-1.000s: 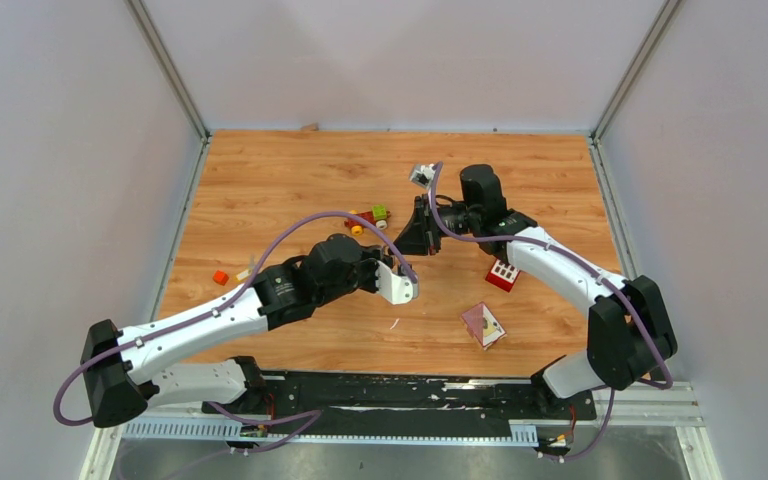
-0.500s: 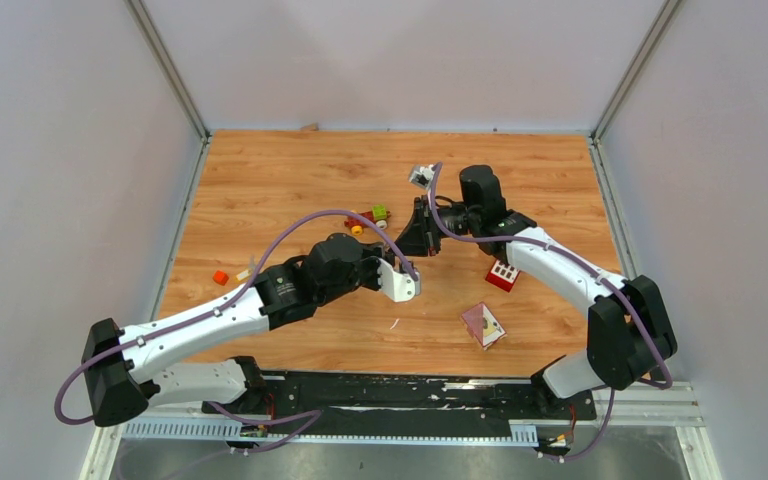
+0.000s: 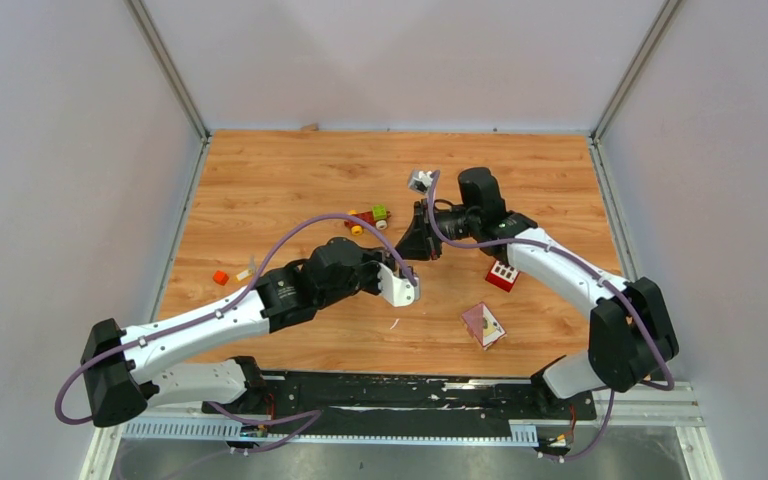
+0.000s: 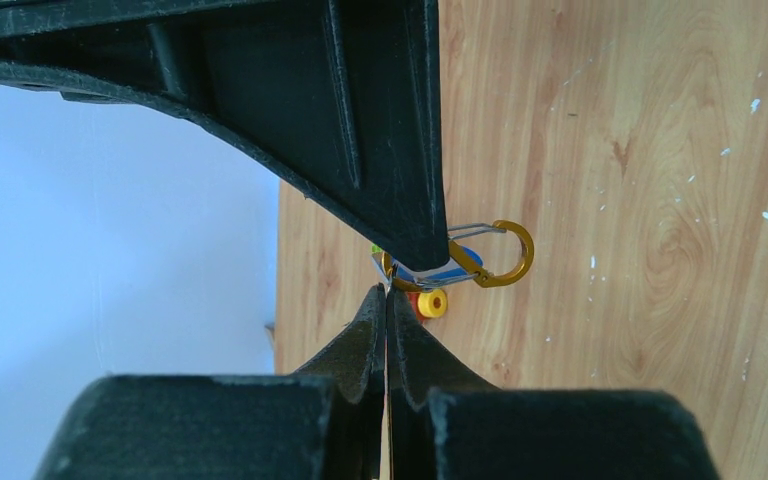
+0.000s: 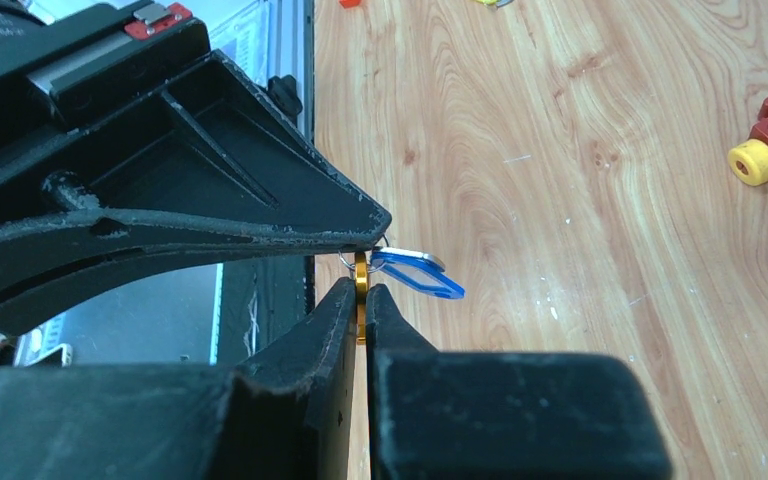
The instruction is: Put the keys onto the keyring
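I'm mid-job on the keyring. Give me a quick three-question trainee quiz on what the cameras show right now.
1. True or false: the right gripper is shut on the gold keyring.
2. What colour is the head of the key hanging at the keyring? A) blue B) green C) white
3. Fill in: the left gripper, tip to tip with the right one, has its jaws ____ (open or shut).

Key: 1 true; 2 A; 3 shut.
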Available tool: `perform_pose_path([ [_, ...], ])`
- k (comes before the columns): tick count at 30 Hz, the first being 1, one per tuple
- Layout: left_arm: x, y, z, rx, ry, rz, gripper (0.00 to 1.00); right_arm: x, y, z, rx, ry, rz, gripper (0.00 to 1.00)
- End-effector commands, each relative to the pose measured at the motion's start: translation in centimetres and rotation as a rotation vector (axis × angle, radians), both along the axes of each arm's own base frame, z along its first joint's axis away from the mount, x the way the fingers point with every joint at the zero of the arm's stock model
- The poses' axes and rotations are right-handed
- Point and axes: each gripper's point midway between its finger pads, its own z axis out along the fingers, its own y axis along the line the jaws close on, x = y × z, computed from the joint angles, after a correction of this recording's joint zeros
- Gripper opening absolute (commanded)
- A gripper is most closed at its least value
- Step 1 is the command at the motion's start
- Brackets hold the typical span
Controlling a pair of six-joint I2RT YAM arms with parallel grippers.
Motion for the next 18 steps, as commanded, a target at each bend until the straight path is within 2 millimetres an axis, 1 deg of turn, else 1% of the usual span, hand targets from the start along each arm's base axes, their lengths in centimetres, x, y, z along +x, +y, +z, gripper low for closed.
perform_pose_path([
  [1,-0.3,-1.1,2.2,-0.117,0.004,-0.028,0.0,-0.8,-0.3,2.0,0.015,-0.157,0.051,0.0],
  [4,-0.2,-1.2,2.1,-0.124,0.017,-0.037,0.0,-1.2,-0.3,1.9,0.012,-0.145,0.078,0.0],
  [9,0.5,-1.3,2.3,-0.122,0.002,-0.041,0.0,-1.8,0.1,2.0,0.035,-0.057,0.116,0.0],
  [10,0.6,-1.3,2.4,-0.119,0.002,-0.039,0.02,-1.9,0.2,2.0,0.041,-0.039,0.121,0.0],
  [11,0.8,-1.3,2.3,-0.114,0.002,-0.036,0.06,-2.0,0.2,2.0,0.046,-0.014,0.12,0.0],
  [13,1.2,-1.2,2.3,-0.109,-0.003,-0.023,0.19,-2.1,0.3,2.1,0.055,0.024,0.121,0.0],
  [15,1.8,-0.7,2.4,-0.11,-0.015,0.005,0.33,-1.9,0.2,2.1,0.063,0.062,0.107,0.0],
  [16,2.0,-0.4,2.6,-0.118,-0.02,0.022,0.43,-1.7,0.1,2.2,0.07,0.075,0.095,0.0],
  [18,2.5,0.5,3.0,-0.142,-0.031,0.053,0.57,-0.8,-0.3,2.4,0.091,0.096,0.057,0.0],
])
